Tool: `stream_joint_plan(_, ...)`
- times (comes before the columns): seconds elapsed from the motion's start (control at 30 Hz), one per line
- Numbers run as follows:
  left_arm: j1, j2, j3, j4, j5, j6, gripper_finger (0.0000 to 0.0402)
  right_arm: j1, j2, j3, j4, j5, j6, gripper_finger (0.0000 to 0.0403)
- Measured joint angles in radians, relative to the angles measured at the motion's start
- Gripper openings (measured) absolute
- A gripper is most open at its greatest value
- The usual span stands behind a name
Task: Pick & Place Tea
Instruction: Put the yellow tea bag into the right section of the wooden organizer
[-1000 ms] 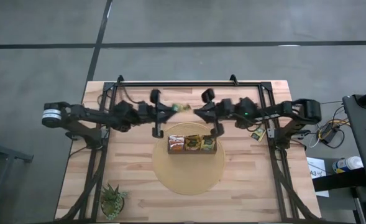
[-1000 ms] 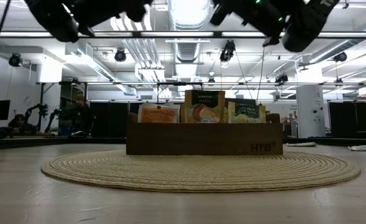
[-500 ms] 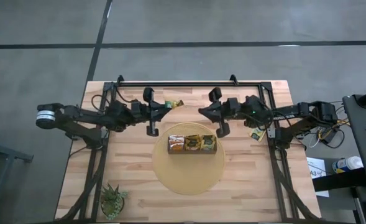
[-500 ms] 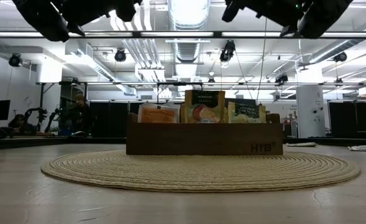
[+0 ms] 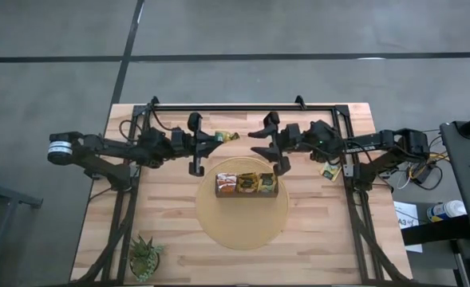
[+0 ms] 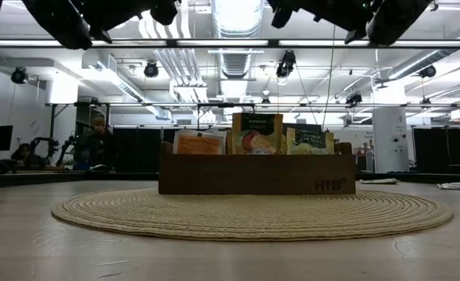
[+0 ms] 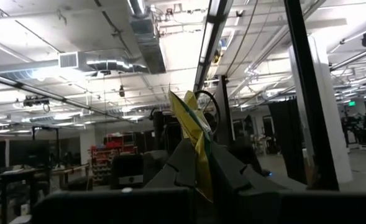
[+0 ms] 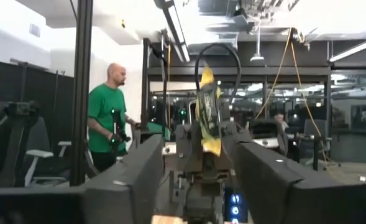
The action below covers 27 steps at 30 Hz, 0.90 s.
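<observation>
– Left gripper point(image 5: 217, 138) is what I'm driving; it's pinched shut on one green-and-yellow tea bag point(image 5: 230, 136), held up in the air over the back half of the table point(image 5: 171, 239).

– And the right gripper point(image 5: 258, 134)?

– Facing the left one, just beside the bag, fingers spread and holding nothing. From its wrist camera I see the bag's printed face between them, not touching either.

– Where does the bag go?

– My guess is the wooden box point(image 6: 237, 176) on the round mat point(image 5: 242, 227), where other tea bags point(image 5: 246, 184) already stand on edge.

– Which way from your hand?

– Down, and toward the plant point(image 5: 144, 257) side of the table. The box runs long across the table, from one arm toward the other, and its near end sits almost under my fingertips. Left arm is the loaded one, but the right is at least as near and open to take the bag.

– Anything to watch?

– I'd judge the bag has to line up with the ones already standing, or it'll catch on the box wall.
</observation>
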Motion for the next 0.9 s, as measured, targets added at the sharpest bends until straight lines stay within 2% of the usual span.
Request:
stream_joint_plan(0.2,0.000,0.011,0.023,0.001,0.032,-0.022,0.0016,0.000,0.000,0.001,-0.001,0.044,0.000,0.0247)
stream_joint_plan(0.4,0.000,0.082,0.071,-0.005,0.049,-0.027,0.0016,0.000,0.000,0.001,0.001,0.054,0.003,0.0269)
stream_joint_plan(0.57,0.000,0.127,0.115,-0.003,0.058,-0.027,0.0016,0.000,0.000,0.001,0.000,0.053,0.022,0.0260)
stream_joint_plan(0.9,0.000,0.195,0.181,-0.010,0.089,-0.029,0.0016,0.000,0.000,0.001,-0.001,0.022,0.018,0.0210)
